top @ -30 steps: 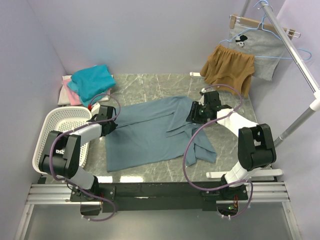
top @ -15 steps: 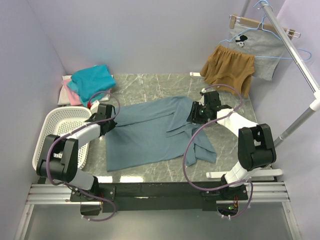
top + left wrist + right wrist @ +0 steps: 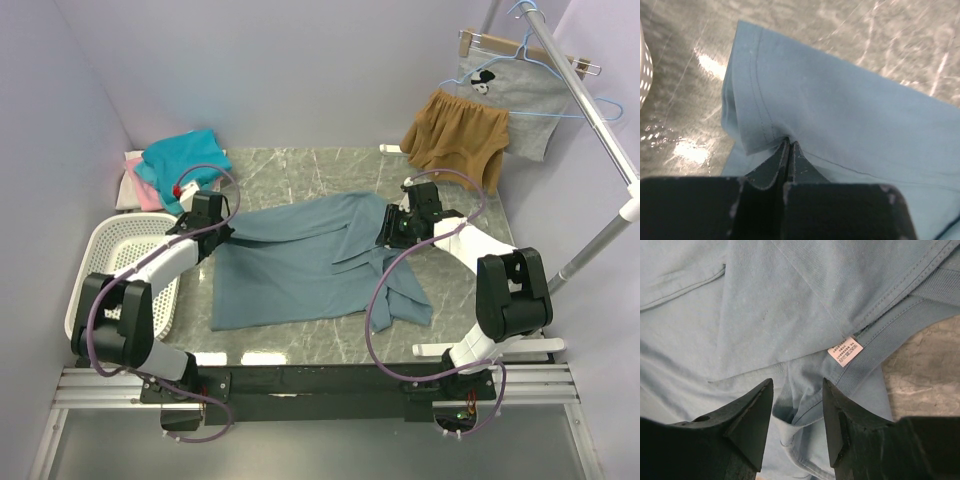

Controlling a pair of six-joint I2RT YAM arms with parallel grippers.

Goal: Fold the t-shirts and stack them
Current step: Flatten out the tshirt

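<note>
One white basket (image 3: 135, 250) stands just left of the grey-blue t-shirt (image 3: 300, 270).

From above, the fingertips of the left hand (image 3: 219, 237) are in view, so the pinch on the grey-blue t-shirt (image 3: 300, 265) is seen there. At 10 o'clock on the desk (image 3: 300, 168), the pink t-shirt (image 3: 143, 192) and white t-shirt (image 3: 127, 182) are largely covered by the teal t-shirt (image 3: 184, 160). In the left wrist view the basket (image 3: 642, 65) is cut off at 9 o'clock. The print on the label (image 3: 845, 350) is too small to be read.
</note>
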